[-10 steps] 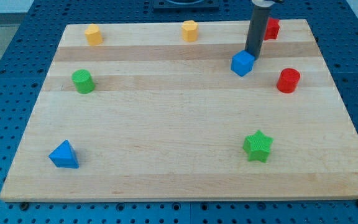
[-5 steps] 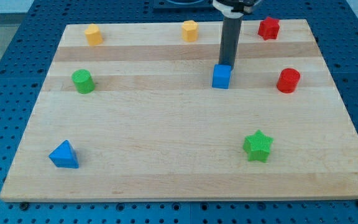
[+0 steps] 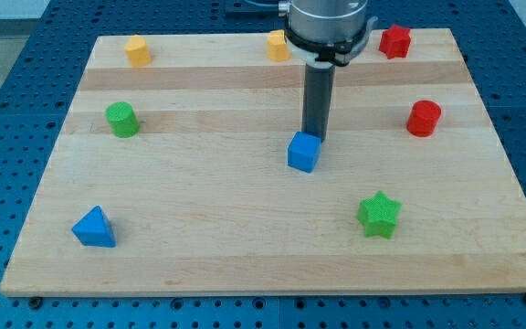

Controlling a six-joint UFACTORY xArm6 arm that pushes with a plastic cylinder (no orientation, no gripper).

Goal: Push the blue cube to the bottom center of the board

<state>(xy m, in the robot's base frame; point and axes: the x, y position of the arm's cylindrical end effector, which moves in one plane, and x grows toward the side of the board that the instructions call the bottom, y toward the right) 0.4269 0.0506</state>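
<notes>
The blue cube (image 3: 304,152) sits near the middle of the wooden board (image 3: 245,247), slightly right of centre. My tip (image 3: 313,137) touches the cube's upper right edge, on the side toward the view's top. The dark rod rises from there to the arm's flange (image 3: 327,23) at the view's top.
A green star (image 3: 378,215) lies below and right of the cube. A blue triangle (image 3: 93,228) is at lower left, a green cylinder (image 3: 121,120) at left. A red cylinder (image 3: 423,119) and red star (image 3: 394,41) are at right. Two yellow blocks (image 3: 136,50) (image 3: 277,46) sit along the top.
The tip has moved down and to the left, pushing the blue cube from the upper right toward the board's middle.
</notes>
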